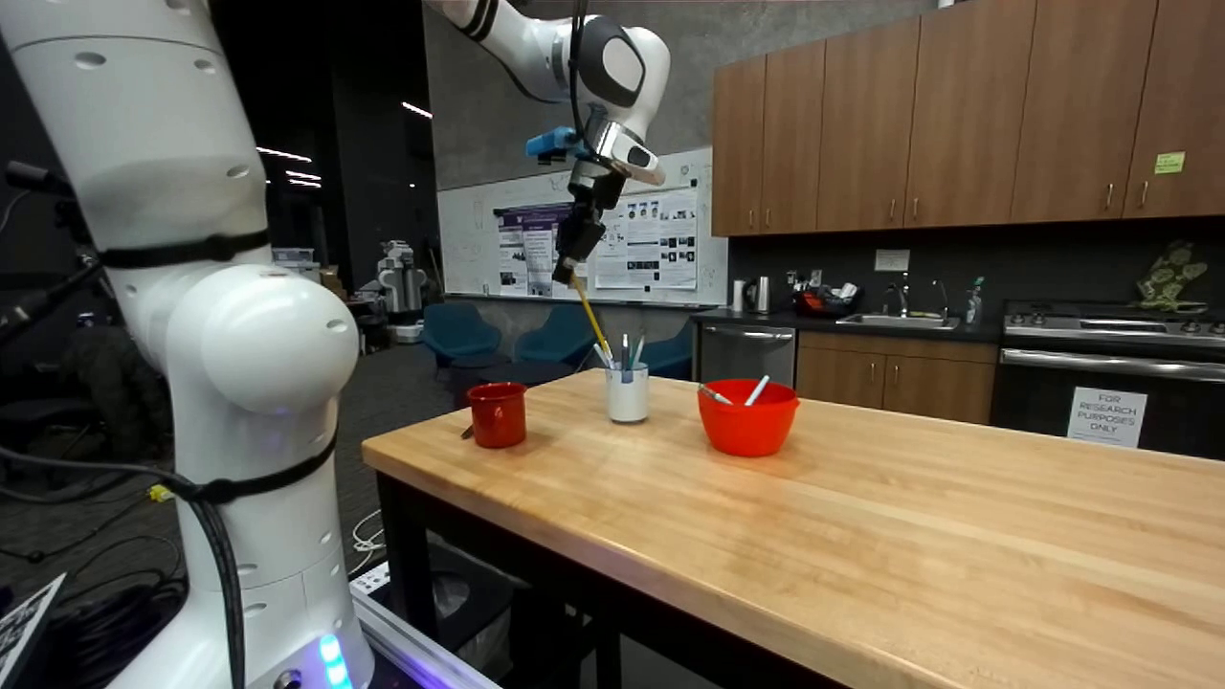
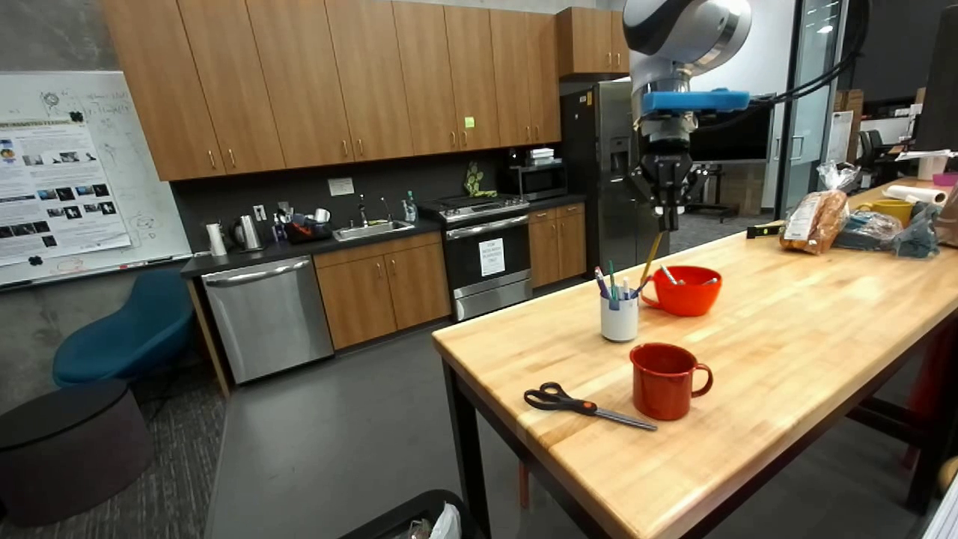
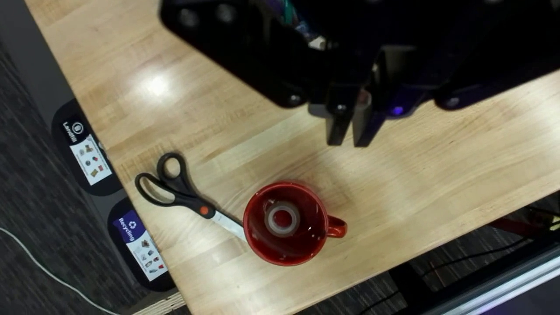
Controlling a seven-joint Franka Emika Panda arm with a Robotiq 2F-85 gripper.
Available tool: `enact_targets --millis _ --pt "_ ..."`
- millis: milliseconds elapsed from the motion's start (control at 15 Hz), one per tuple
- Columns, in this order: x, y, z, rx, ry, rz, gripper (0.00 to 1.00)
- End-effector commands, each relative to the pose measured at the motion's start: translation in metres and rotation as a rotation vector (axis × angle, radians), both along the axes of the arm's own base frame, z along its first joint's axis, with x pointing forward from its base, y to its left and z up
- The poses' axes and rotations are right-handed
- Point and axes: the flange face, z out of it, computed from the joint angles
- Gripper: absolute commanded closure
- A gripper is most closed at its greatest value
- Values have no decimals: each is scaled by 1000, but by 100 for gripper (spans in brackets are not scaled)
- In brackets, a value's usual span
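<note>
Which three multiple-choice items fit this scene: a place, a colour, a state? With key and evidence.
1. Where are the scissors?
A inside the mug; B beside the mug; C in the bowl

2. Colour of the bowl?
A red; B blue; C white

3. State of the gripper?
A open, nothing held; B shut on the mug; C shut on the yellow pencil

1 B: they lie next to it in an exterior view.
2 A: red in both exterior views.
3 C: the pencil slants down from it.
</note>
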Motion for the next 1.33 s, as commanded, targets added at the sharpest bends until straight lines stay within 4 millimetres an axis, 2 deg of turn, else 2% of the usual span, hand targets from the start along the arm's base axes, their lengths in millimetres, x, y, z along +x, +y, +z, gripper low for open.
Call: enact_targets --millis 0,533,1000,1067,1133,1267 --pt "16 5 -6 17 22 -3 98" --pt "38 15 -15 -1 27 22 98" --pt "60 12 -44 -15 79 12 98" --pt "63 11 -49 -19 89 8 90" --pt "66 9 -52 -22 96 4 65" --pt "72 6 -58 -29 103 -6 63"
